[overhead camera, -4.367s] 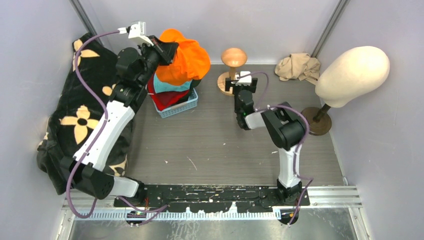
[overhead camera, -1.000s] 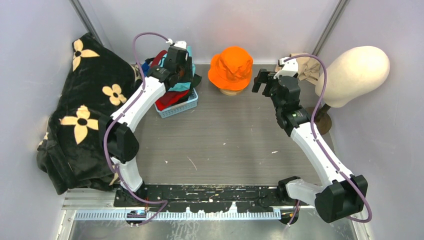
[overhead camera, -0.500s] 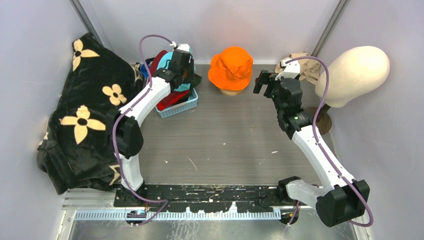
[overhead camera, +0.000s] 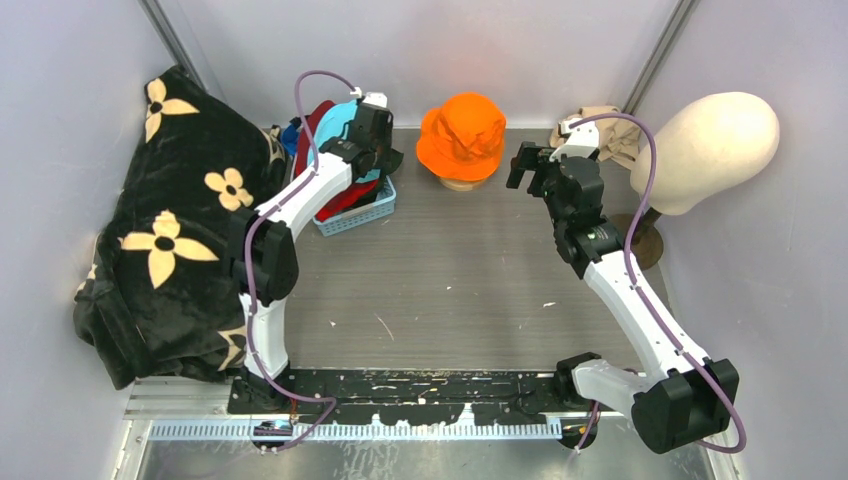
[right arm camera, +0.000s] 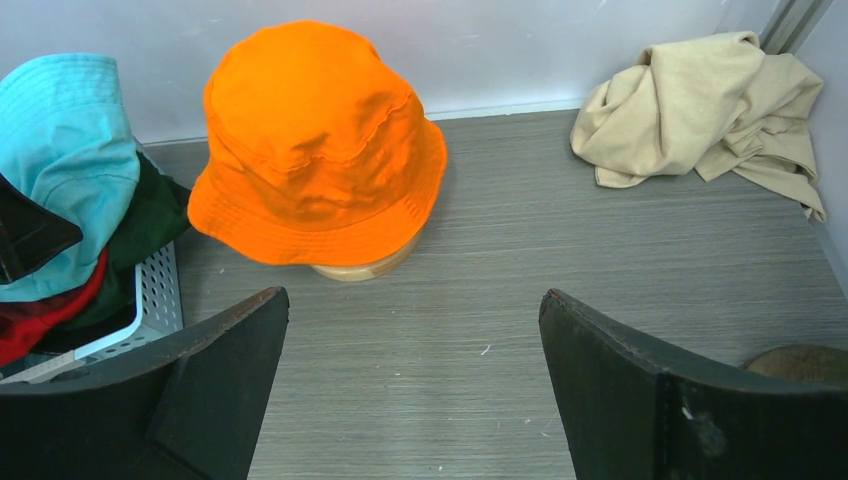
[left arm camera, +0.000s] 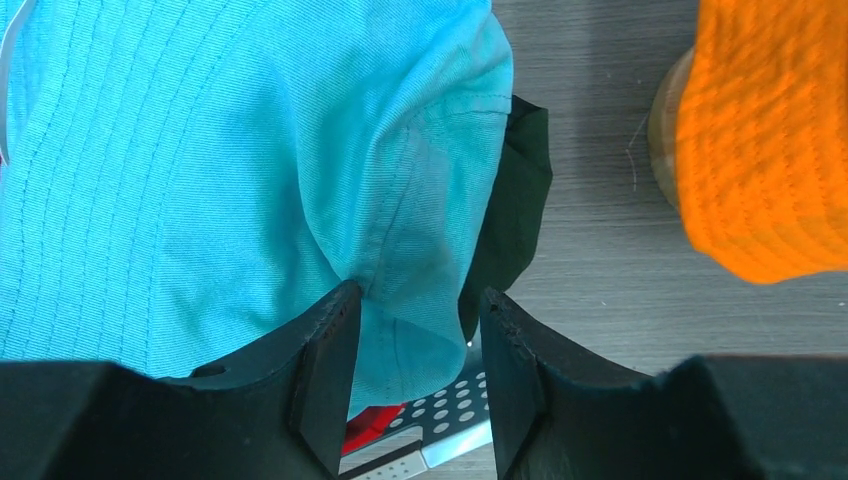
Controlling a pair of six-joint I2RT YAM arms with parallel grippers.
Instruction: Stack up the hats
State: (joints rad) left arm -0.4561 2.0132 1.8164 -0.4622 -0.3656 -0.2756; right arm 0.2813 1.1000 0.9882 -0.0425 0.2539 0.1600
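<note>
No legible text anywhere

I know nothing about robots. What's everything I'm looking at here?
orange bucket hat: one, orange, back middle
wooden stand: one, tan, under that hat
teal bucket hat: one, teal, atop the basket pile
red hat: one, red, low in the pile
dark green cap: one, dark green, in the pile
basket: one, pale blue, back left
beige cloth: one, beige, back right corner
head form: one, cream, right side
floral blanket: one, black with cream flowers, left
left gripper: one, black, part open, at the teal bucket hat
right gripper: one, black, open, empty
</note>
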